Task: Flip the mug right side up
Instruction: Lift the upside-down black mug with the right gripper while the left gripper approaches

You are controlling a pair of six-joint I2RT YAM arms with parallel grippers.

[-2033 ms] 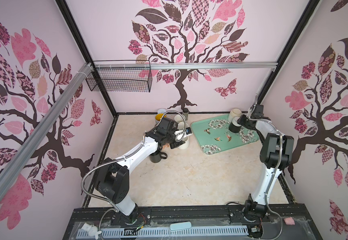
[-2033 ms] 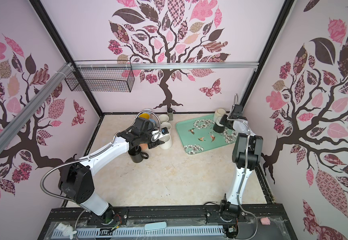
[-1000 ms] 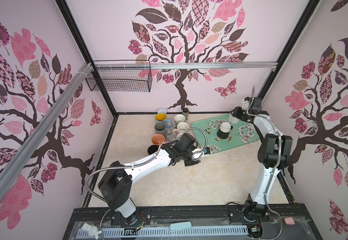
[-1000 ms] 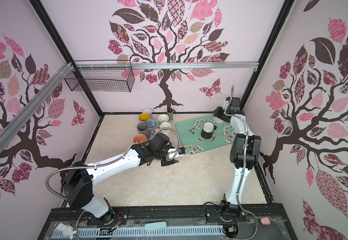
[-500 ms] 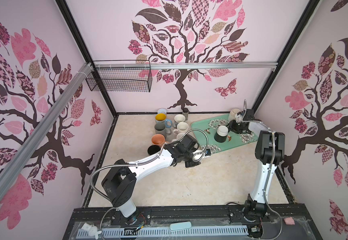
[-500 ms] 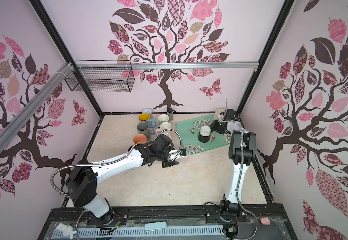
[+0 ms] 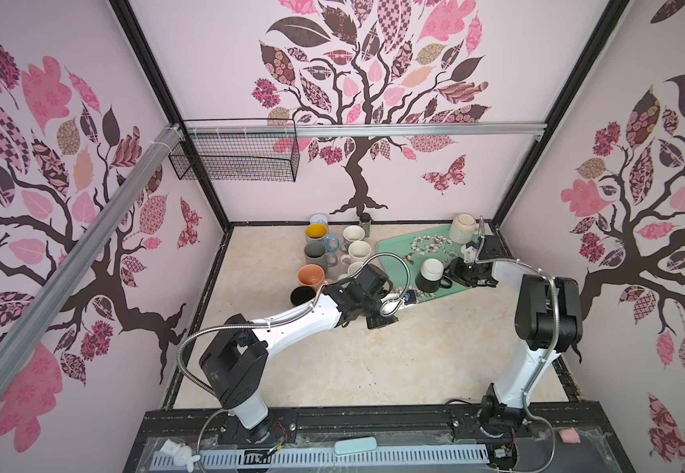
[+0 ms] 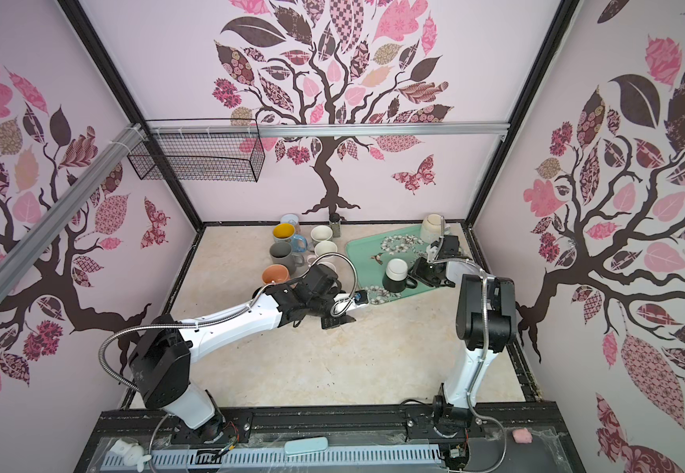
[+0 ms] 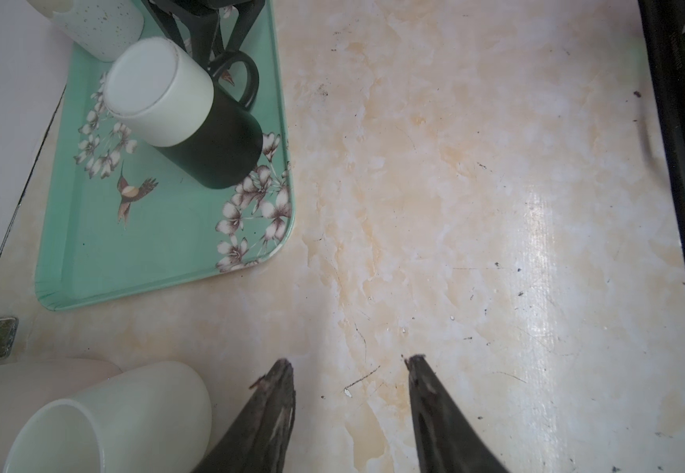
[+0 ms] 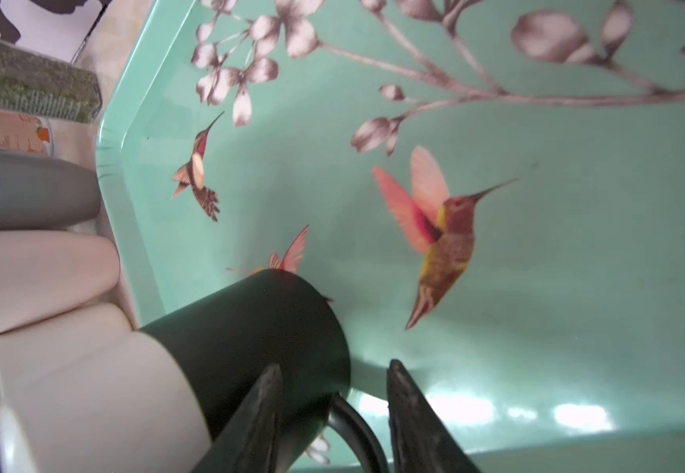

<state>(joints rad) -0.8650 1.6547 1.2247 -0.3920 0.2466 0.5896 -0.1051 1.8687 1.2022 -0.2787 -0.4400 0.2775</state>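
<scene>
Since a second ago the right claw [image 10: 332,366] has swung from the back corner of the tray [image 9: 160,245] down to the mug [image 7: 430,275]. Over two seconds the left claw [image 9: 351,362] has come off the upright mugs [image 7: 315,254], out over bare counter [image 7: 353,368]. Right claw: released, fingers apart either side of the mug's handle [image 10: 353,426], not clamped on it; can't tell if either finger touches. Left claw: released, nothing between its fingers. Mug sits straight ahead of the right claw, upside down on the tray, white base up, black half and rim down, handle turned toward that claw. Counts: two arms; one tray; two mugs on it, the task one plus a cream speckled mug [image 7: 461,227] beyond the right claw at the tray's back corner. Eight upright mugs clustered on the counter beside the left claw, a couple part-hidden by the left arm [image 7: 291,319]. One spice jar [image 7: 365,221] behind that cluster; one wire basket [image 7: 234,159] hung on the back rail [image 7: 414,130]. Surface: beige marbled counter, scuffed, dark specks, glare patch ahead of the left claw. Room: pink walls with tree decals, black frame posts, aluminium rails. Edges: mug stands close to the tray's near rim, and a rounded tray corner lies just ahead of the left claw. Wide bare counter behind both claws, toward the arm bases.
</scene>
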